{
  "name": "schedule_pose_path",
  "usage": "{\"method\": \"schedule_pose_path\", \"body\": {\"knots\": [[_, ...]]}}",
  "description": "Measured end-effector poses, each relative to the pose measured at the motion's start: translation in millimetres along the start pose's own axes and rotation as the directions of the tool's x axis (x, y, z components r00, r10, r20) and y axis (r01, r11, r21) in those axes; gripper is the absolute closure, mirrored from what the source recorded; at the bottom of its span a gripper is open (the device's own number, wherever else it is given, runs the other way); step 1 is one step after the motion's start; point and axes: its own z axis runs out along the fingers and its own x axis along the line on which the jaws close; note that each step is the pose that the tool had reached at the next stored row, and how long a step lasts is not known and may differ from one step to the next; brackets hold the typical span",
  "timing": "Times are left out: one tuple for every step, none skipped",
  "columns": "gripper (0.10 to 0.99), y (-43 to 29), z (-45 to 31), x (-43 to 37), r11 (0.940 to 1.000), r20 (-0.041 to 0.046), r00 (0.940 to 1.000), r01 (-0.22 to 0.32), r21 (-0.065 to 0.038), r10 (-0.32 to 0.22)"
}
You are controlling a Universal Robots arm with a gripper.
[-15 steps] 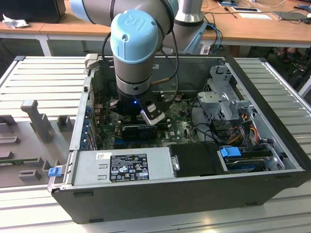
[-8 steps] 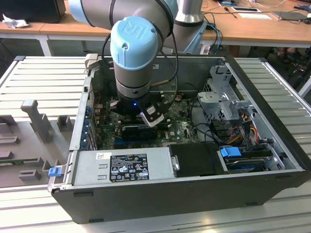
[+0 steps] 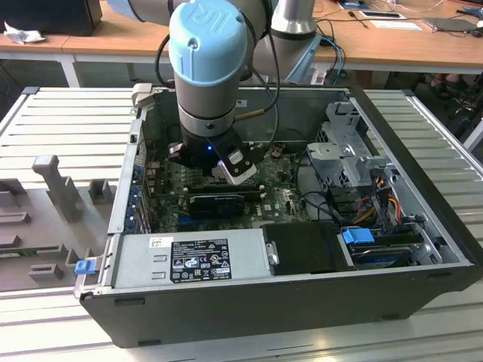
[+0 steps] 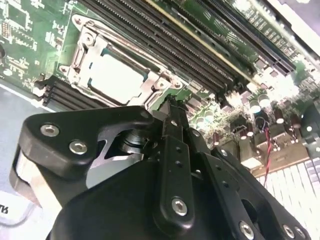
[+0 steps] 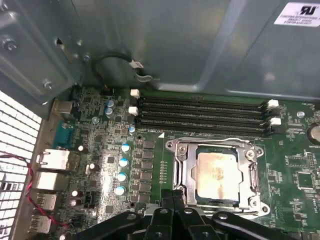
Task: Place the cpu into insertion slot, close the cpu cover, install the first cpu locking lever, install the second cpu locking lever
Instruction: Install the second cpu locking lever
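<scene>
The cpu (image 5: 218, 172) lies flat in the insertion slot (image 5: 193, 194) on the green board, its pale metal face up. The cpu cover (image 5: 183, 167) lies down around it as a silver frame, and the chip shows through its window. A thin wire lever (image 5: 220, 140) runs along one side of the frame. My gripper (image 5: 172, 195) hovers just off one edge of the socket, shut with nothing between its fingers. In the second wrist view, the cpu (image 4: 115, 77) sits inside the cpu cover (image 4: 80, 57), just beyond the shut gripper (image 4: 170, 106). In the exterior view the arm's wrist (image 3: 207, 113) reaches down into the open computer case (image 3: 287, 294).
Long black memory slots (image 5: 200, 112) run beside the socket. Capacitors (image 5: 123, 162) and rear ports (image 5: 52, 160) stand nearby. The case holds a power supply (image 3: 192, 260), a drive cage (image 3: 347, 162) and loose cables (image 3: 317, 200). A grey ribbed table (image 3: 53, 113) surrounds the case.
</scene>
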Motion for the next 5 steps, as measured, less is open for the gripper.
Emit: {"method": "schedule_pose_path", "body": {"knots": [[0.98, 0.4, -1.3, 0.0, 1.0, 0.0, 1.0, 0.0, 0.0, 0.0], [0.98, 1.1, -2.9, -0.1, 1.0, 0.0001, 1.0, 0.0, 0.0, 0.0], [0.98, 1.1, -2.9, -0.1, 1.0, 0.0002, 1.0, 0.0, 0.0, 0.0], [0.98, 1.1, -3.0, -0.1, 1.0, 0.0001, 1.0, 0.0, 0.0, 0.0], [0.98, 1.1, -3.1, -0.1, 1.0, 0.0001, 1.0, 0.0, 0.0, 0.0]]}}
